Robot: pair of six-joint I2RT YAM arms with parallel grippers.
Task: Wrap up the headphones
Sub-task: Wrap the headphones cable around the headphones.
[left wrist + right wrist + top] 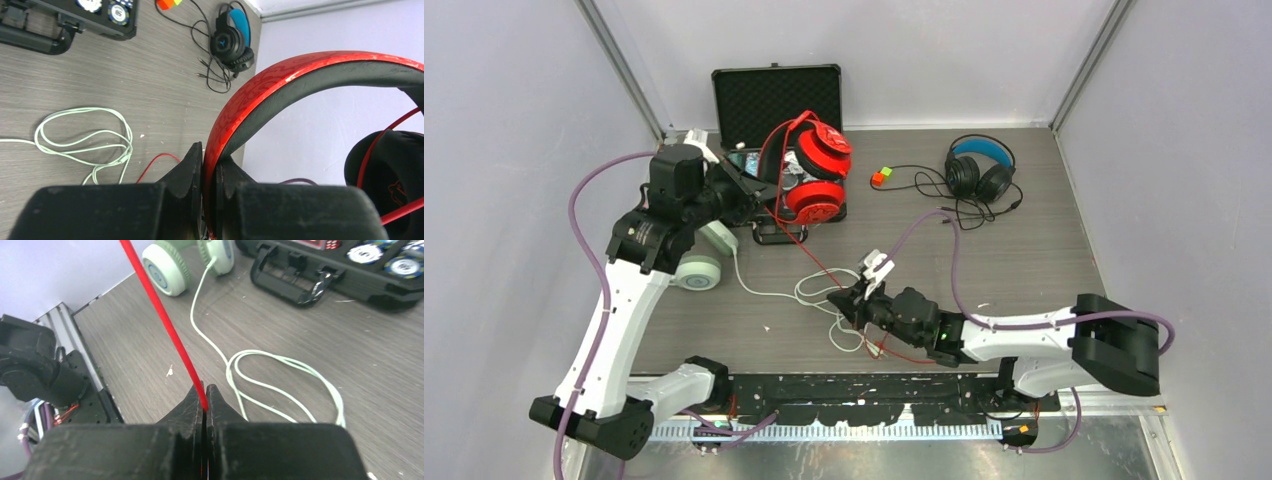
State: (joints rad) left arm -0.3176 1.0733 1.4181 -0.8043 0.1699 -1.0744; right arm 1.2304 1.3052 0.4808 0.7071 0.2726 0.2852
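Well in front of the open black case (774, 95), the right gripper (205, 394) pinches the red cable (161, 315). The left gripper (210, 159) clamps the red headphones (300, 67) by the headband over the case. The mint headphones (702, 268) lie left of the case and the black headphones (980, 172) right.

grey wood-grain tabletop (1044, 260), pale lavender walls (504, 100) on three sides, even light

Headphones, three pairs: red headphones (819, 197), black-and-blue headphones (969, 175), mint-green headphones (699, 272). Black case (774, 95), open: one. Small coloured blocks (880, 177): apparently two.
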